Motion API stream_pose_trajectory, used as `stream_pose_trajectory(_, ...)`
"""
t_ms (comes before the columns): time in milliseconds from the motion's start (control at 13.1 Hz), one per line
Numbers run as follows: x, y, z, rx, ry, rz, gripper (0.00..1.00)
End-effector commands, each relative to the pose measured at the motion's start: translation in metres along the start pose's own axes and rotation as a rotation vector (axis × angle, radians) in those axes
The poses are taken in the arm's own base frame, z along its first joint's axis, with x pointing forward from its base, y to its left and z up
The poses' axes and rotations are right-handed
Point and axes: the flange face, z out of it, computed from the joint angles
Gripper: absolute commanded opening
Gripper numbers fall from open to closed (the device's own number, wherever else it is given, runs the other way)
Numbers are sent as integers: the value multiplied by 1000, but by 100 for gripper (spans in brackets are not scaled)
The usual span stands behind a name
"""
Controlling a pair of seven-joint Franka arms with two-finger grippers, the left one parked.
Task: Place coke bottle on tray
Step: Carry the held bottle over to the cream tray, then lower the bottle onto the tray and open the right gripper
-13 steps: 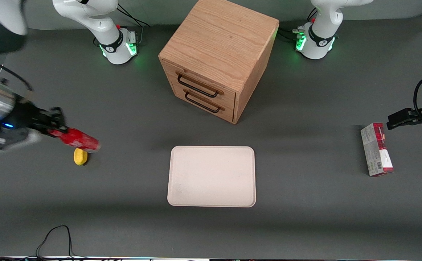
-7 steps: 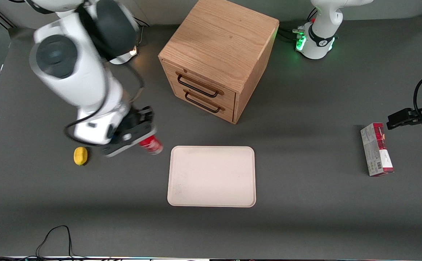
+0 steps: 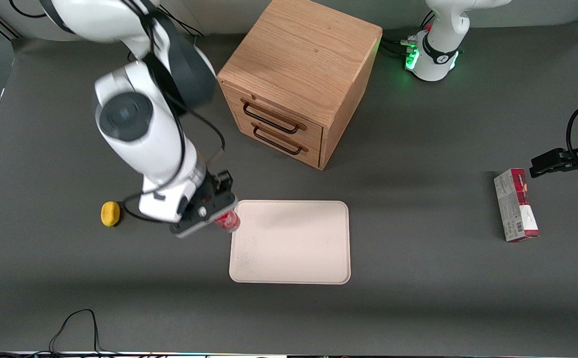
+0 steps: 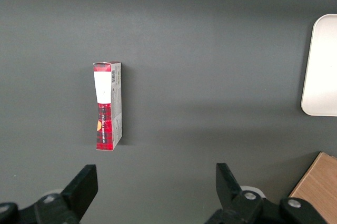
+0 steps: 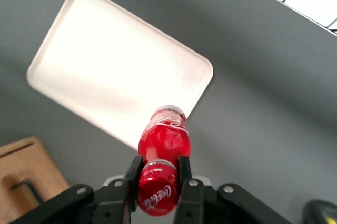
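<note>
The coke bottle (image 3: pixel 227 221) is a slim red bottle with a red cap and white lettering. My right gripper (image 3: pixel 219 215) is shut on it near the cap and holds it in the air, just over the tray's edge nearest the working arm. In the right wrist view the fingers (image 5: pixel 133 170) clamp the bottle (image 5: pixel 164 133) at its neck, with the bottle's base pointing down toward a corner of the tray (image 5: pixel 105 71). The cream-white tray (image 3: pixel 298 248) lies flat on the grey table, nearer the front camera than the cabinet.
A wooden drawer cabinet (image 3: pixel 298 79) stands farther from the camera than the tray. A yellow lemon-like lump (image 3: pixel 110 213) lies toward the working arm's end. A red-and-grey carton (image 3: pixel 516 205) lies toward the parked arm's end, also seen in the left wrist view (image 4: pixel 108 105).
My right gripper has carried the bottle from near the yellow lump toward the tray, reaching the tray's edge. The grip on the bottle is unchanged.
</note>
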Motion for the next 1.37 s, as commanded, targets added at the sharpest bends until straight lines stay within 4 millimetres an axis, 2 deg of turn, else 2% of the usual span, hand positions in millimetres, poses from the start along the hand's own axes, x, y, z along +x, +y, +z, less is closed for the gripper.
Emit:
stream_pose_trajectory(0, 22, 9, 59, -18, 24, -2, 2)
stream_pose_trajectory(153, 30, 17, 102, -23, 30, 7, 2)
stream_pose_trajectory(305, 34, 21, 134, -26, 34, 12, 2)
stream_pose_trajectory(458, 34, 21, 156, -24, 24, 14, 2)
stream_pose_trajectory(534, 34, 21, 158, -24, 21, 14, 3)
stream_pose_trajectory(610, 33, 21, 159, -24, 18, 16, 9)
stream_pose_trajectory(686, 33, 21, 160, -24, 16, 20, 45)
stream_pose_trajectory(763, 33, 19, 160, -24, 16, 19, 99)
stream_pose_trajectory(915, 33, 21, 156, -24, 21, 22, 100)
stream_pose_trajectory(1068, 34, 21, 143, -26, 33, 23, 100)
stream_pose_trajectory(1144, 33, 22, 126, -28, 44, 24, 100)
stream_pose_trajectory(1297, 25, 19, 72, -30, 42, 25, 100)
